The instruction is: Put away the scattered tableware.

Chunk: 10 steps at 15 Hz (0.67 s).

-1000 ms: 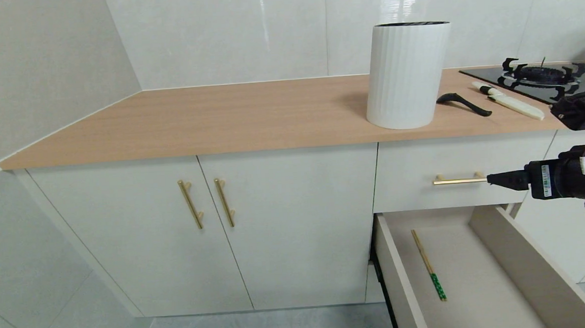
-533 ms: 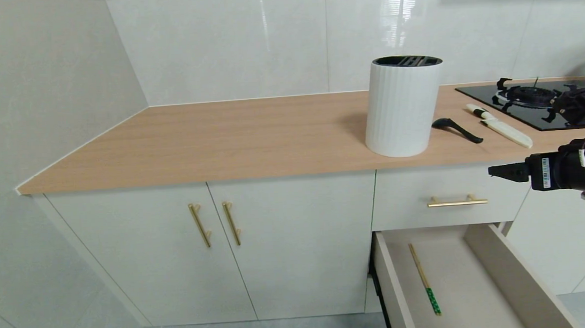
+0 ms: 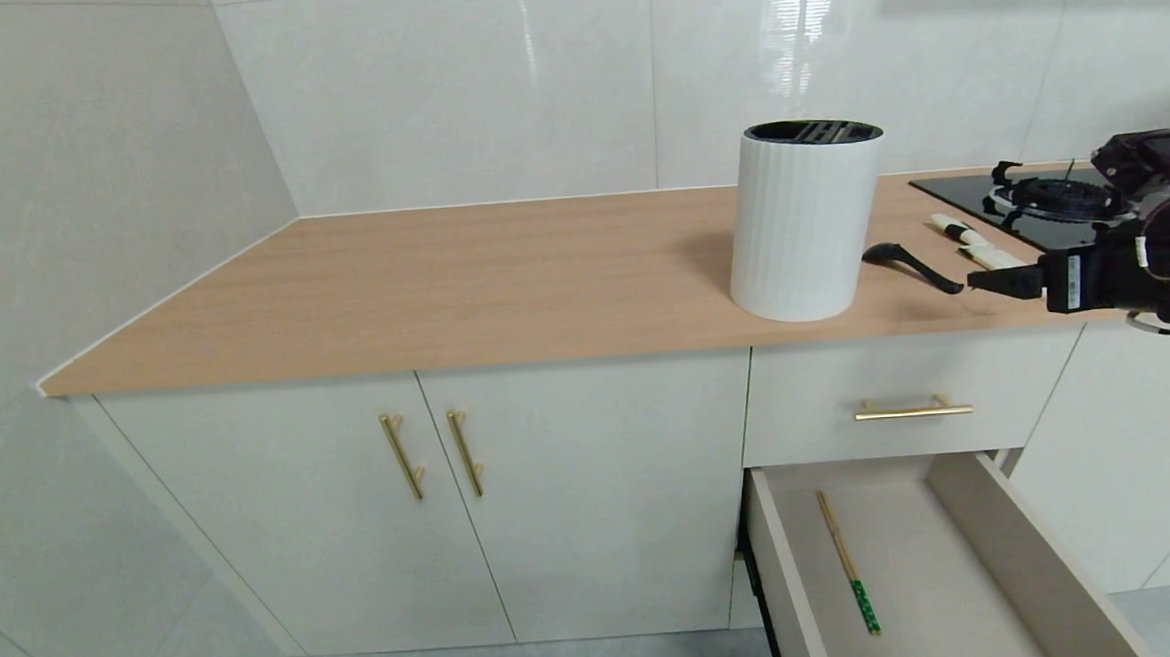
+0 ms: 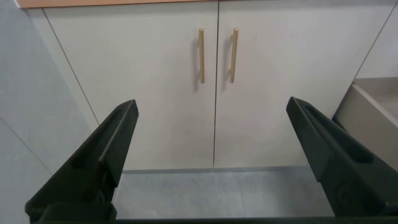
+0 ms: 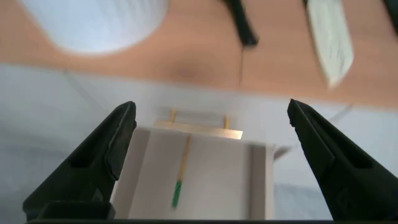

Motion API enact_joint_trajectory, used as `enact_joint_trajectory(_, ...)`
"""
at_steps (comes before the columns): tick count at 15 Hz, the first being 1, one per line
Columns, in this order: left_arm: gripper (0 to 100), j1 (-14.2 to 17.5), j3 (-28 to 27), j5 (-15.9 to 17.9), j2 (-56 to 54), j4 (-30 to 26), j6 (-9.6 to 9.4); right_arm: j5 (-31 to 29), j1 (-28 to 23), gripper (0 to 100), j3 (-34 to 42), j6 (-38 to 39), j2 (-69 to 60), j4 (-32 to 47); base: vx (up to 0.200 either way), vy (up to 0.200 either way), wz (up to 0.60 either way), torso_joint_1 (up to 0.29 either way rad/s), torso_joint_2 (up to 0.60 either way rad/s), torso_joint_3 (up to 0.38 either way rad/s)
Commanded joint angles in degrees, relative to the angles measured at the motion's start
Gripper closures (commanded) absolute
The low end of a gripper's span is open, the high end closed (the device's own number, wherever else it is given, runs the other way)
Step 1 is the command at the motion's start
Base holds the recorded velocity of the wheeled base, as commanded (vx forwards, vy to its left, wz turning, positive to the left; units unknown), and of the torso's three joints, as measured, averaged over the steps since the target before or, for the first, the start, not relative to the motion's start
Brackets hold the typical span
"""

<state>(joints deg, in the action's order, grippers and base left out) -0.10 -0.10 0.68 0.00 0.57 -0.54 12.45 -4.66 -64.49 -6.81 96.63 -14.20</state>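
Right gripper [image 3: 985, 282], fingers spread wide and empty, hangs at the counter's front edge. It is just beside the black spoon [image 3: 910, 263] and the pale knife [image 3: 976, 245] and touches neither. Left gripper [image 4: 211, 106], likewise spread and empty, sits low, facing the cabinet doors [image 4: 217, 93].

Handling, as judged: the black spoon appears light and rigid, probably plastic. Its slim curved handle lies flat on the wooden countertop [image 3: 442, 276]. A pinch across mid-handle looks soundest, though clearance beneath is slight. The pale knife has a cream blade and a white handle with a dark band. It looks stiff and smooth, likely slippery, and possibly brittle if ceramic. The hold belongs on the handle, away from the edge. It lies between the spoon and the black glass hob [image 3: 1049, 199].

A white ribbed holder [image 3: 805, 222], cylindrical with a slotted black top, stands upright just beside the spoon's bowl. Below, the lower drawer [image 3: 1007, 547] is open, its interior smooth and pale. A wooden chopstick [image 3: 846, 560] with a green end lies lengthwise inside; whether it is one or a pair cannot be told. The upper drawer is shut and carries a brass bar handle [image 3: 913, 411].
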Motion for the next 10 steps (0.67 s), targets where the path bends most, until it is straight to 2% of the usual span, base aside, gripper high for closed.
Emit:
enact_joint_trajectory(1, 0, 0.01, 0.01, 0.02, 0.00, 0.04, 0.01, 3.20, -0.44, 0, -9.34, -0.30, 11.56, 0.05, 0.000, 0.000, 0.00, 0.000, 0.00, 0.000)
enact_joint_trajectory(3, 0, 0.01, 0.01, 0.02, 0.00, 0.04, 0.01, 3.37, -0.35, 0, -13.38, -1.10, 16.04, 0.14, 0.000, 0.000, 0.00, 0.000, 0.00, 0.000)
enact_joint_trajectory(5, 0, 0.01, 0.01, 0.02, 0.00, 0.04, 0.01, 3.46, -0.53, 0, -22.26, -1.62, 23.25, 4.45, 0.000, 0.000, 0.00, 0.000, 0.00, 0.000)
enact_joint_trajectory(10, 0, 0.01, 0.01, 0.02, 0.00, 0.04, 0.01, 3.99, -2.37, 0, -26.83, -1.45, 27.73, 5.15, 0.000, 0.000, 0.00, 0.000, 0.00, 0.000)
